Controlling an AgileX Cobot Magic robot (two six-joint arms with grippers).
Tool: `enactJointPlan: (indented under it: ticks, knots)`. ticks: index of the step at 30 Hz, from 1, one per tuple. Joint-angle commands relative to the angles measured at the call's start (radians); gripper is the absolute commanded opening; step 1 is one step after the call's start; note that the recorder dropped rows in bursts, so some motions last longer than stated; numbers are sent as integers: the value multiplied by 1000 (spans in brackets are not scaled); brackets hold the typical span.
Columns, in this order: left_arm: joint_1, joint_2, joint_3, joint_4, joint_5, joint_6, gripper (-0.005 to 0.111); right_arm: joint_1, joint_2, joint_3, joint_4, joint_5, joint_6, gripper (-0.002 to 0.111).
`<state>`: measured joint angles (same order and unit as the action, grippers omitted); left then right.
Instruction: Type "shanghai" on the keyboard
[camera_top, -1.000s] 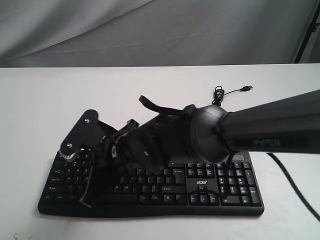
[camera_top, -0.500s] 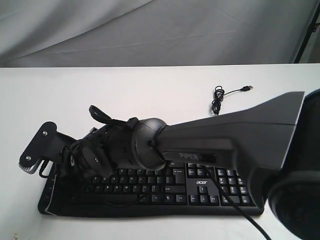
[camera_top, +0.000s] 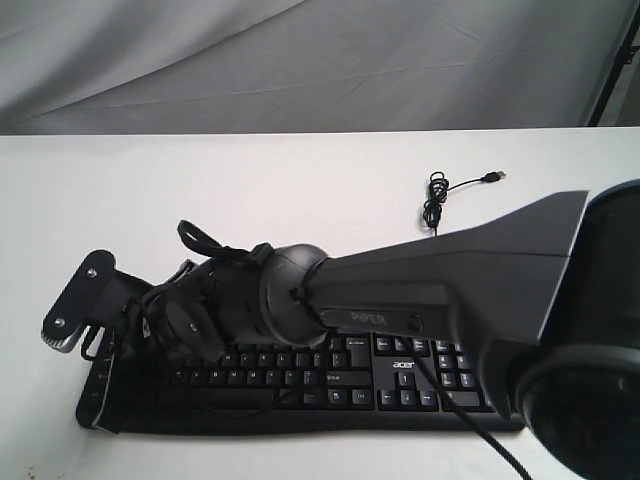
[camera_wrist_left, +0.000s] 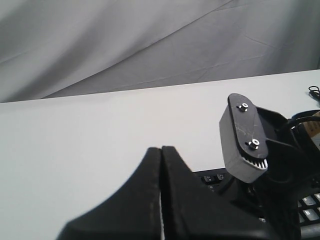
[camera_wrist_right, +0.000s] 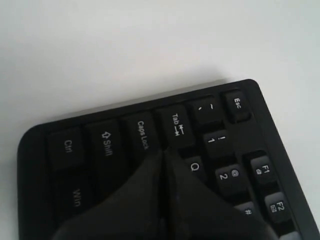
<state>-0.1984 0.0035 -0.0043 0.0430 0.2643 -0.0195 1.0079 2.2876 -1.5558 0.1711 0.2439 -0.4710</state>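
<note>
Outwardly, the exterior view gives a smooth white table (camera_top: 250, 170) running the full width. A creased grey cloth (camera_top: 300, 60) hangs behind its far edge, and a dark pole (camera_top: 615, 60) slants at the far right. The keyboard (camera_top: 330, 385) lies flat along the near side, roughly centred, with its number pad to the right. Its USB cable (camera_top: 435, 200) sits coiled on the white surface farther back, plug pointing right. The right arm (camera_top: 440, 290) reaches in from the right across the keyboard and hides much of the key field. The right gripper (camera_top: 62, 335) hangs at the keyboard's left end, one flat finger plate with two screws turned to the camera.

From the left wrist view, the left gripper (camera_wrist_left: 161, 150) has its two dark fingers pressed together with only a thin seam between them, and it holds nothing. White table (camera_wrist_left: 75, 140) and the grey cloth (camera_wrist_left: 125, 40) lie beyond it. The right gripper (camera_wrist_left: 247, 162) and a corner of the keyboard (camera_wrist_left: 210, 177) also show here.

From the right wrist view, the right gripper (camera_wrist_right: 163, 152) is likewise closed on nothing, its tip over the keyboard (camera_wrist_right: 105, 145) where Caps Lock, Tab and Q meet. Whether it touches a key cannot be told. Past the keyboard's edge is plain white table (camera_wrist_right: 100, 50).
</note>
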Motion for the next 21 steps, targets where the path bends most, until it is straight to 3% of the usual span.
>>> enactJointPlan:
  ticks: [1, 11, 14, 18, 21]
  knots:
    - [-4, -3, 4, 1, -5, -3, 0, 0, 9, -4, -6, 8, -11, 0]
    - [-4, -3, 4, 1, -5, -3, 0, -14, -89, 54, -15, 26, -8, 0]
    - [-4, -3, 4, 1, -5, -3, 0, -54, -174, 189, -15, 4, 32, 0]
    - [-4, -3, 4, 1, -5, -3, 0, -126, -279, 416, -2, -154, 32, 0]
    - [-4, -3, 4, 1, -5, -3, 0, -144, -290, 478, 5, -193, 32, 0]
